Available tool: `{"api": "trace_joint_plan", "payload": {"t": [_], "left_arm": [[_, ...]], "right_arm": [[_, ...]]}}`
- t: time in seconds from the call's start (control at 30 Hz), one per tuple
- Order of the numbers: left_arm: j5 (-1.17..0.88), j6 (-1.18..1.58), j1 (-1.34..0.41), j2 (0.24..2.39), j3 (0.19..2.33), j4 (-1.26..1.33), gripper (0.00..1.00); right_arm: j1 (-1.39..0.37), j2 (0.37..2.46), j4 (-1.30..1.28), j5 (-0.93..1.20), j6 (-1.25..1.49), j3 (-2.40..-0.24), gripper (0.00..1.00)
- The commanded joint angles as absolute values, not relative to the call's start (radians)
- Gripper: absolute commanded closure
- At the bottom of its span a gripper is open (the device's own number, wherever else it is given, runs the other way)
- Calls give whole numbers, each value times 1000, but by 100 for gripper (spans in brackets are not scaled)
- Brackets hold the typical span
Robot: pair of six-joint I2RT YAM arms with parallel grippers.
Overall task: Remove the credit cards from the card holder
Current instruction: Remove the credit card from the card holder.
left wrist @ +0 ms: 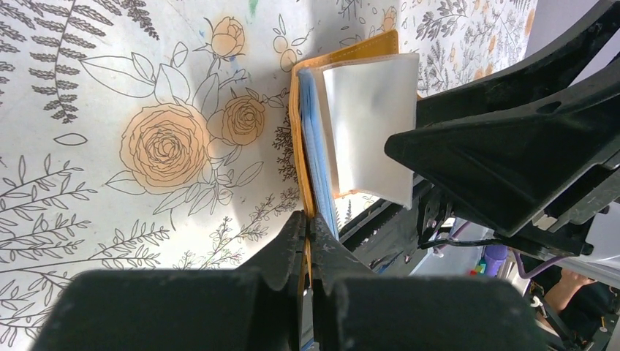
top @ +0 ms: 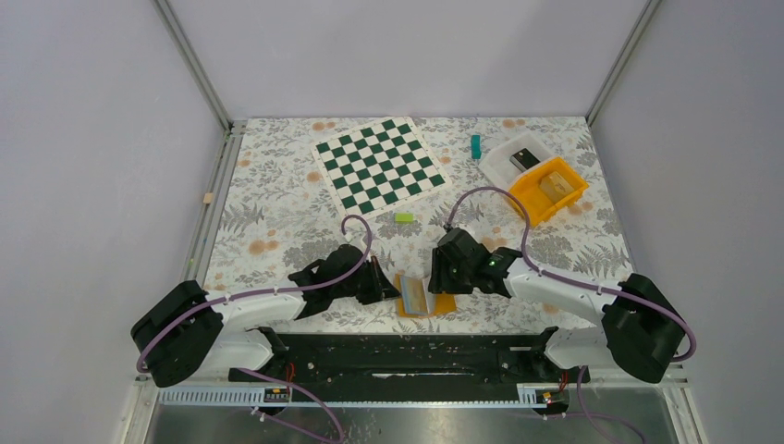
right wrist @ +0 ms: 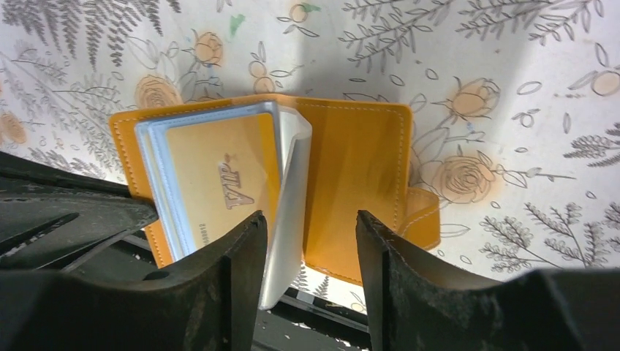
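reach-in step: left claw (left wrist: pixel 307 227) clamped on card holder (right wrist: pixel 358 168) edge, right claw (right wrist: pixel 308 227) open astride sleeve (right wrist: pixel 290 183). next: pinch credit cards (left wrist: pixel 313 139), pull out.

I count one card holder (right wrist: pixel 358 175), one gold card (right wrist: pixel 219 175) in its front sleeve, and a stack of blue cards (left wrist: pixel 314 146) whose number I cannot make out from their edges. On the table (top: pixel 277 222) there are two bins, one white bin (top: pixel 495 165) and one orange bin (top: pixel 522 196), plus one chessboard mat (top: pixel 379 165), one green block (top: pixel 403 217), one teal piece (top: pixel 475 145) and one small tan block (top: pixel 209 198). My own tools number two: the left gripper (left wrist: pixel 308 223) and the right gripper (right wrist: pixel 311 234).
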State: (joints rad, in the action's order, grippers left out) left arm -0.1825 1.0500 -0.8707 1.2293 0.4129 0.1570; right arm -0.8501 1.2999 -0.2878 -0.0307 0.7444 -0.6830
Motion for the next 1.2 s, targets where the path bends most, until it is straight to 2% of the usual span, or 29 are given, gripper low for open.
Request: {"api": "trace_joint_plan", "payload": {"t": [0.0, 0.13, 0.23, 0.33, 0.5, 0.73, 0.93, 1.17], "left_arm": [[-162, 1030, -875, 1203, 432, 157, 100], [-158, 1027, -875, 1201, 427, 144, 100], [-152, 1026, -875, 1197, 425, 131, 100], [-136, 1021, -875, 1191, 425, 110, 100], [-131, 1017, -875, 1187, 424, 105, 100], [-138, 1023, -875, 1188, 420, 108, 100], [-137, 1028, -875, 1180, 413, 112, 100], [-134, 1028, -875, 1184, 412, 113, 100]], "right_arm": [[-856, 1269, -337, -98, 714, -679, 49], [-854, 1262, -413, -174, 694, -708, 59], [-855, 1226, -497, -191, 679, -758, 61], [-856, 1155, -490, -107, 680, -786, 61], [-856, 1067, -285, 103, 711, -732, 60], [-857, 1154, 38, 315, 816, -650, 67], [-868, 1238, 48, 282, 864, -670, 73], [-879, 1334, 6, 175, 886, -668, 72]]}}
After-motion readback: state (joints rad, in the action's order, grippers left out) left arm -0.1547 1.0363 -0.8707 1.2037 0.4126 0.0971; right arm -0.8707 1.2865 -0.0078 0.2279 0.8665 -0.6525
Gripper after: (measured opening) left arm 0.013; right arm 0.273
